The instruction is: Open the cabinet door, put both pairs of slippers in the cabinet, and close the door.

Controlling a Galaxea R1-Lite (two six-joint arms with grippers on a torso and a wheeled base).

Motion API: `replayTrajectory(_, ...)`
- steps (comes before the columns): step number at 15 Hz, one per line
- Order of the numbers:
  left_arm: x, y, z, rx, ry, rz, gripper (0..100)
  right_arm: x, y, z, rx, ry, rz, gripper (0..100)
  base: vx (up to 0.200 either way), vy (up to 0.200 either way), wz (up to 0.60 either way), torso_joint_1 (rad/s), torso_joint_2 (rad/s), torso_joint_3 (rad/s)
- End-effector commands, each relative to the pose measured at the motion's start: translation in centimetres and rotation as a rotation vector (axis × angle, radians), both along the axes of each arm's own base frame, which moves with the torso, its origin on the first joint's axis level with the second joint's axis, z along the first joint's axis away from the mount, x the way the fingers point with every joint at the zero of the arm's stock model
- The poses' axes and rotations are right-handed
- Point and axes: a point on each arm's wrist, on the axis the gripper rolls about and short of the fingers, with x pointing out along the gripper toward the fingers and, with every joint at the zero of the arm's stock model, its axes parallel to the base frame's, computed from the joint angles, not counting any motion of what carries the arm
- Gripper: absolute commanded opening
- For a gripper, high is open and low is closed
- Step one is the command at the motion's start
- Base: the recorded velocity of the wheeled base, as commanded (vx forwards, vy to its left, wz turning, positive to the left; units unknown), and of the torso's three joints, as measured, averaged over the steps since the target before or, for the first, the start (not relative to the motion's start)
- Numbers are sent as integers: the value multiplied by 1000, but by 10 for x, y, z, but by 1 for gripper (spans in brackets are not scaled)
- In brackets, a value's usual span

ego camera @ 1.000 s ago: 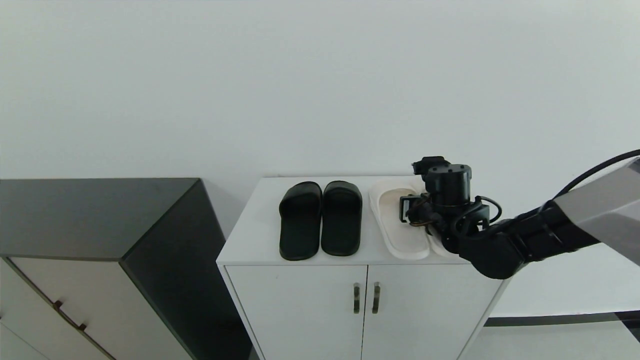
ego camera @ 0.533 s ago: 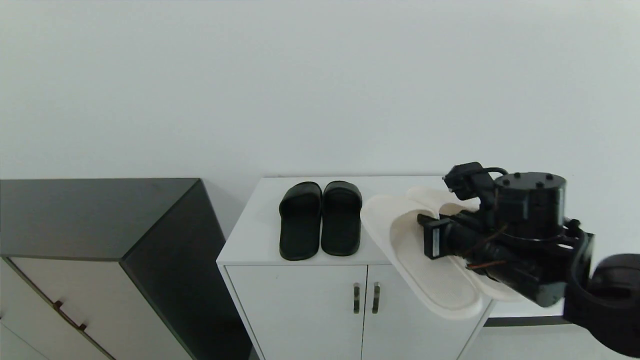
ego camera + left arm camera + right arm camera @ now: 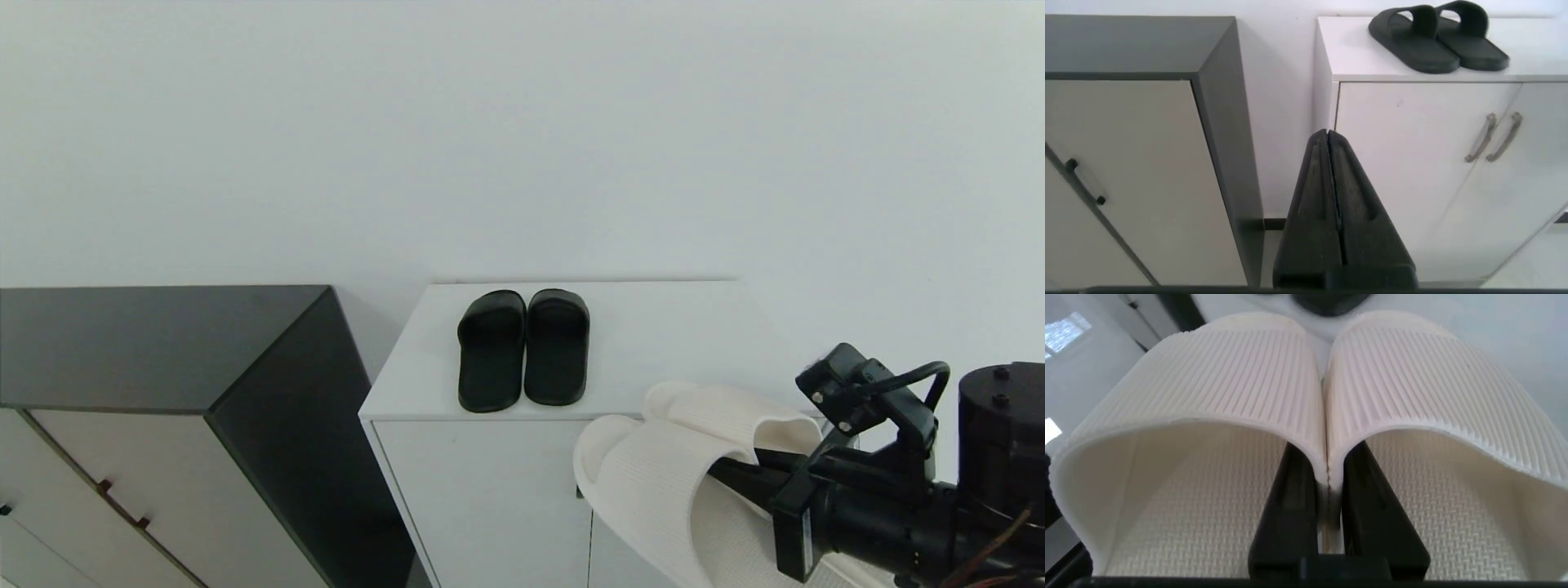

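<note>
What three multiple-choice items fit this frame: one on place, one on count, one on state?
1. Where are the black slippers?
A. on top of the white cabinet
B. inside it
C. on the floor

2. How many slippers does the right gripper hold?
A. none
B. two
C. one

3. The cabinet doors are:
A. both open
B. one open
C. both shut

Answers:
1 A: the pair lies side by side on the cabinet top.
2 B: its fingers pinch the adjoining strap edges of both white slippers.
3 C: both doors sit flush in the left wrist view.
</note>
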Motion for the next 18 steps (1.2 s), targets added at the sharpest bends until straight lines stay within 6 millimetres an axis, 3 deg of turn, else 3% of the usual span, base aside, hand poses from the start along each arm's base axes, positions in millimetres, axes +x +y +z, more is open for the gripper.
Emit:
replayTrajectory(1, 0, 0, 0, 1, 0, 0, 0, -4, 0, 1, 4, -6, 16, 0, -200, 0, 0, -2, 2, 2)
replayTrajectory(6, 0, 0, 0, -1, 0, 0, 0, -6, 1, -11, -57, 2, 56, 0, -40, 0, 0, -3, 0, 0)
replayTrajectory(14, 0, 0, 0, -1, 0, 0, 0, -5, 1, -15, -64, 14, 60, 0, 0, 0, 0, 0, 0, 0)
replayTrajectory(18, 0, 0, 0, 5, 0, 0, 0, -3, 1, -17, -70, 22, 53, 0, 0, 0, 0, -116, 262, 144)
